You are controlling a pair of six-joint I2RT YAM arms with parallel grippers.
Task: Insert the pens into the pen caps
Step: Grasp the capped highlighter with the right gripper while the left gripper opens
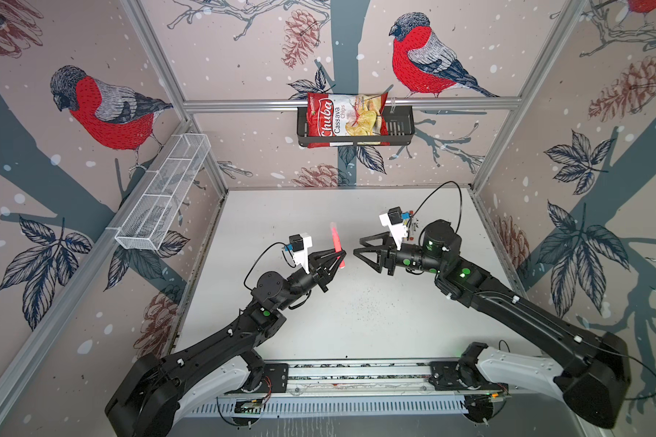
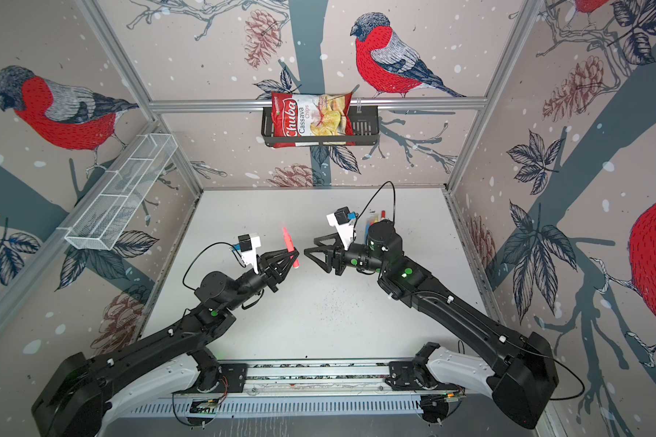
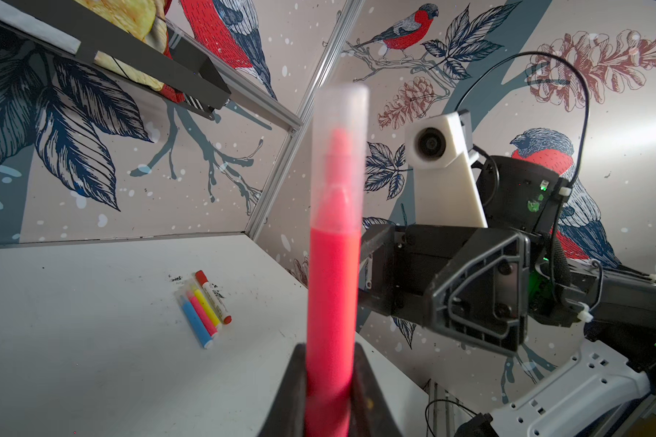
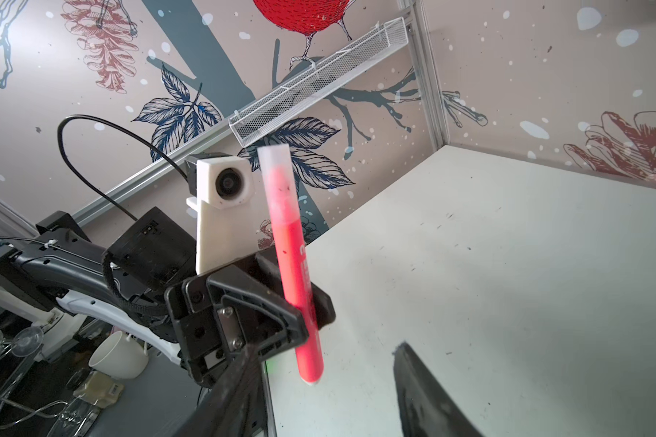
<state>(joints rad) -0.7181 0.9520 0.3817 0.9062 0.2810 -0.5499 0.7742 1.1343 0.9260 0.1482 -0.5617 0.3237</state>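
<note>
Two black robot arms met over the middle of a white worktop [image 1: 356,321] inside a booth papered with bullfinches. The left claw [image 1: 339,254] was clamped on the lower barrel of a neon-pink pen [image 1: 338,246], held clear of the worktop and nearly upright, leaning a little, with its blunt end poking out below the claw. A translucent cap [image 3: 339,151] sat over the pen's tip at the top (whether it was pressed fully home could not be told). The right claw [image 1: 357,246] faced the pen from just beside it, its fingers apart and holding nothing. Four more pens [image 3: 205,308], blue, pink, yellow and a thicker white one with red ends, lay side by side, touching, near the far right corner of the worktop, behind the right arm.

The pen looked light and stiff, a smooth plastic tube likely to swivel or slide in a narrow pinch. The safest hold seemed to be across the coloured barrel, well below the cap, since a grip on the cap alone might simply pull it off.
</note>
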